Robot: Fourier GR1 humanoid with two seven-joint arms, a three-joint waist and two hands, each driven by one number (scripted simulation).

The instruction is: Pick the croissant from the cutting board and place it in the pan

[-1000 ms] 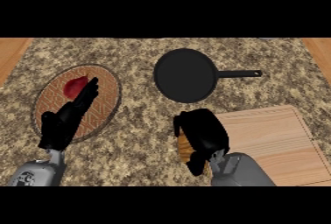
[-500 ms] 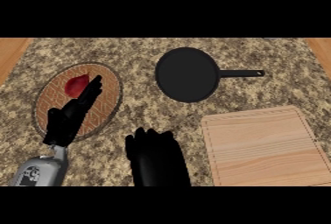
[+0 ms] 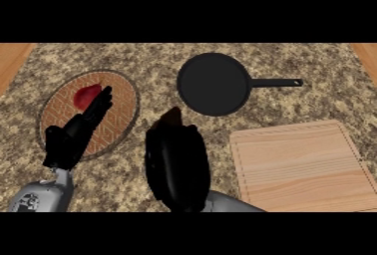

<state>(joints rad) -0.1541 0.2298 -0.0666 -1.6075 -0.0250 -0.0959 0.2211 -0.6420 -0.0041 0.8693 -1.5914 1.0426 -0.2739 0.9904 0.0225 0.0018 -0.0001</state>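
The right hand (image 3: 177, 164) is positioned over the speckled counter (image 3: 309, 104), between the patterned plate (image 3: 121, 114) and the cutting board (image 3: 302, 164). Its fingers are curled round the croissant (image 3: 171, 117), of which only a brown tip is exposed, near the pan (image 3: 213, 82) but apart from it. The left hand (image 3: 74, 134) is held over the plate with fingers straight, beside a red item (image 3: 87, 94).

The speckled brown granite tabletop (image 3: 309, 67) carries three things, well apart: a round brown patterned plate (image 3: 123, 115) at the left, a black round frying pan (image 3: 213, 83) farther back with its handle pointing right, and a pale wooden rectangular cutting board (image 3: 298, 164) at the near right.
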